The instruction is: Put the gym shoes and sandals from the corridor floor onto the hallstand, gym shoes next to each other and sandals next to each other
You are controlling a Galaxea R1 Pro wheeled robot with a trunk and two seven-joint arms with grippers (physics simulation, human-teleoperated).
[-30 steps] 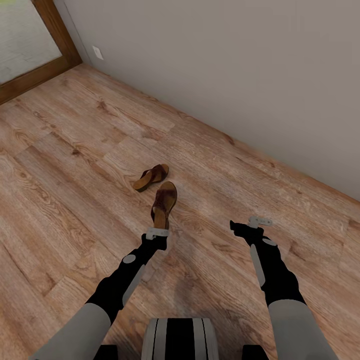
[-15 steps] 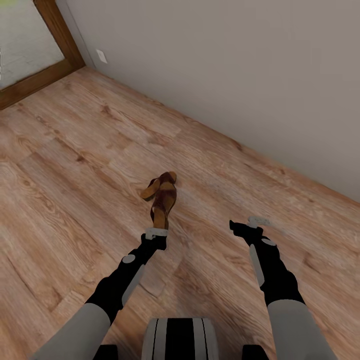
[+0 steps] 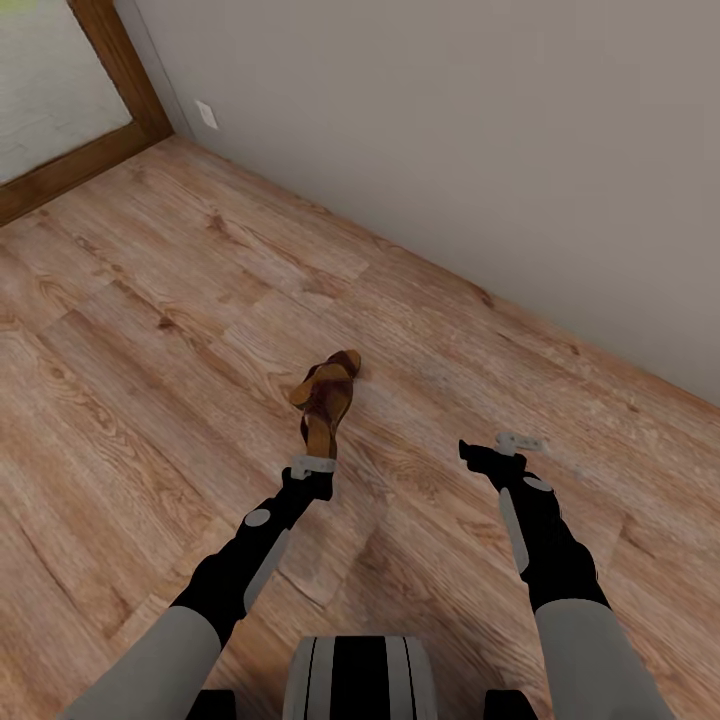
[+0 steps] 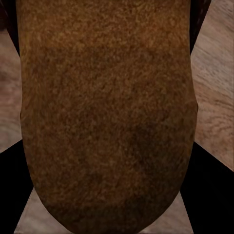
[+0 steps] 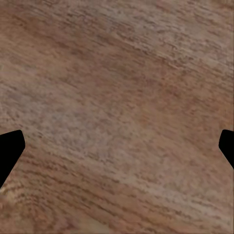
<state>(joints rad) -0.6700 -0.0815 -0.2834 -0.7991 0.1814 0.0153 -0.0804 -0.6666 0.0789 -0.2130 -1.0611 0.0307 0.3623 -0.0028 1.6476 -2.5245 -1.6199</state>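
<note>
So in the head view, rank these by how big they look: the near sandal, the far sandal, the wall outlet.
1. Near sandal, held in the left gripper.
2. Far sandal, partly hidden behind it, so its true extent is unsure.
3. Wall outlet, smallest, though farthest away.

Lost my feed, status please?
Left gripper shut on sandal. Second sandal right behind it, on floor. Right gripper open, empty.
</note>
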